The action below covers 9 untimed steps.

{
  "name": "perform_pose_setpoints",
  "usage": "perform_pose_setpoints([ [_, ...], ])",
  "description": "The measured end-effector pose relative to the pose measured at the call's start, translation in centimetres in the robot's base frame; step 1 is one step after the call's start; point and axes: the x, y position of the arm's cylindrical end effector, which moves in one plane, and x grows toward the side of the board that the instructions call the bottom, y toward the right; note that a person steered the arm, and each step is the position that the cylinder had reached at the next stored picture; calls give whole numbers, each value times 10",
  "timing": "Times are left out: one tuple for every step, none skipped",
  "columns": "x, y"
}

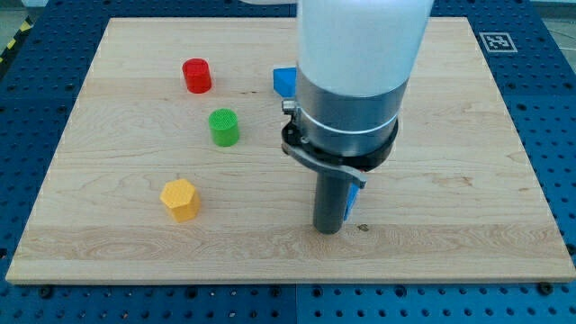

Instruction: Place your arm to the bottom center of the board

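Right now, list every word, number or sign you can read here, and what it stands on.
No words or numbers are readable.
One sign: a black-and-white square marker on the blue table top, just outside the board's top right corner; a pattern, not text.
The blocks carry no labels.

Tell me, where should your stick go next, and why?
Probably only a small nudge toward the view's bottom. My tip already sits near the middle of the board, a little above its bottom edge. The yellow block, green cylinder, red cylinder and blue block all lie up and to the view's left, so nothing seems to block that short slide.
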Motion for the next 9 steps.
perform_pose_setpoints([
  [-3, 15],
  [-3, 32],
  [9, 48],
  [43, 56],
  [52, 50],
  [53, 27],
  [53, 1],
  [53, -4],
  [52, -28],
])
